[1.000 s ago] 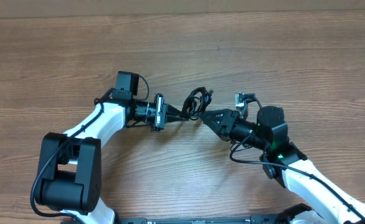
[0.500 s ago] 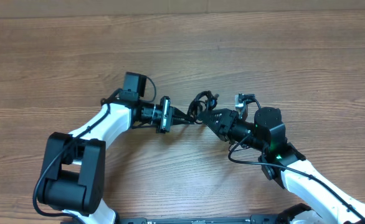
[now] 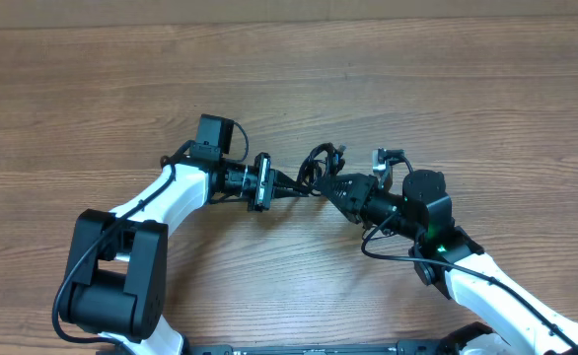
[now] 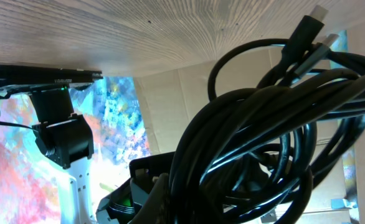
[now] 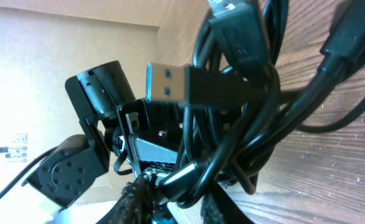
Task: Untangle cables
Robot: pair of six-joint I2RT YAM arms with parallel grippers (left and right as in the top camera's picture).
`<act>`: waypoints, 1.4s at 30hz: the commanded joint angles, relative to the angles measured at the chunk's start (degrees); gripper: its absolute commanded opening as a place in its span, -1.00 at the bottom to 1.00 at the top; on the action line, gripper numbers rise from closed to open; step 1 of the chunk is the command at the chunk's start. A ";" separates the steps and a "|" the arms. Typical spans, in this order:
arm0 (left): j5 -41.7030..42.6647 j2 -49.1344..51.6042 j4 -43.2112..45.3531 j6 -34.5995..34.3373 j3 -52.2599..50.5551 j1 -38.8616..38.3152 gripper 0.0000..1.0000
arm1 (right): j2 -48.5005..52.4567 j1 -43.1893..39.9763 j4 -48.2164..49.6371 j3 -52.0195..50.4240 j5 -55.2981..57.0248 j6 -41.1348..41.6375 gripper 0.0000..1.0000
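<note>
Tangled black cables (image 3: 316,164), wooden table (image 3: 467,89)

- Your overhead view is almost filled by a brown wood-grain table (image 3: 447,89), evenly lit, with no hard shadows.
- From the left wrist you see a plain cardboard panel (image 4: 164,106) beyond the table edge.
- Beside it, you get a mottled backdrop (image 4: 117,118) of blue, pink and orange.
- From the right wrist, you can see a small printed label (image 5: 8,144) on the cardboard.
</note>
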 commanded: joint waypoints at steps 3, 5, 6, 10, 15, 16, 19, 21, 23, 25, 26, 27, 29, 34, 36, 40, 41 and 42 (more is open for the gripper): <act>1.03 -0.81 0.04 -0.55 0.76 -0.48 -0.91 | -0.04 0.17 0.66 0.35 1.29 -0.35 -0.68; 1.03 -0.81 0.04 -0.52 0.76 -0.48 -0.91 | -0.04 0.17 0.26 0.35 1.66 -0.46 -0.73; 1.05 -0.81 0.04 -0.52 0.76 -0.48 -0.91 | -0.04 0.17 0.15 0.35 1.68 -0.48 -0.75; 1.44 -0.81 0.04 -0.26 0.76 -0.48 -0.91 | -0.04 0.17 -1.18 0.35 2.58 -1.68 -0.80; 1.46 -0.81 0.02 -0.07 0.76 -0.48 -0.91 | -0.04 0.17 -2.56 0.35 3.69 -3.13 -0.81; 1.44 -0.81 0.02 -0.02 0.76 -0.48 -0.91 | -0.04 0.17 -2.62 0.35 3.96 -3.37 -0.80; 1.46 -0.81 0.02 0.61 0.76 -0.48 -0.92 | -0.04 0.17 -3.43 0.35 4.76 -5.18 -0.81; 1.49 -0.81 0.02 1.16 0.76 -0.48 -0.92 | -0.04 0.17 -4.35 0.35 5.73 -6.58 -0.81; 1.68 -0.81 0.02 2.32 0.76 -0.46 -0.92 | -0.04 0.17 -6.08 0.35 7.28 -8.57 -0.81; 2.27 -0.81 0.04 3.26 0.76 -0.46 -0.92 | -0.04 0.17 -6.75 0.35 7.56 -13.44 -0.80; 2.40 -0.81 0.07 3.67 0.76 -0.46 -0.91 | -0.04 0.17 -7.23 0.35 7.56 -16.11 -0.80; 2.36 -0.81 0.07 4.07 0.76 -0.44 -0.91 | -0.04 0.17 -7.58 0.35 7.52 -18.05 -0.80; 2.27 -0.81 0.07 4.66 0.76 -0.37 -0.92 | -0.04 0.17 -8.04 0.35 7.48 -20.09 -0.80; 2.27 -0.81 0.04 4.79 0.76 -0.35 -0.92 | -0.04 0.17 -6.58 0.35 6.45 -20.00 -0.60; 2.27 -0.81 0.04 4.87 0.76 -0.35 -0.91 | -0.04 0.17 -5.25 0.35 5.03 -19.82 -0.25; 2.32 -0.81 0.04 4.85 0.76 -0.35 -0.91 | -0.04 0.17 -2.38 0.35 2.43 -19.82 0.54; 2.32 -0.81 0.04 4.85 0.76 -0.35 -0.91 | -0.04 0.17 -2.25 0.35 2.45 -19.82 0.61; 2.36 -0.81 0.04 4.85 0.76 -0.28 -0.92 | -0.04 0.17 -2.25 0.35 2.47 -19.82 0.68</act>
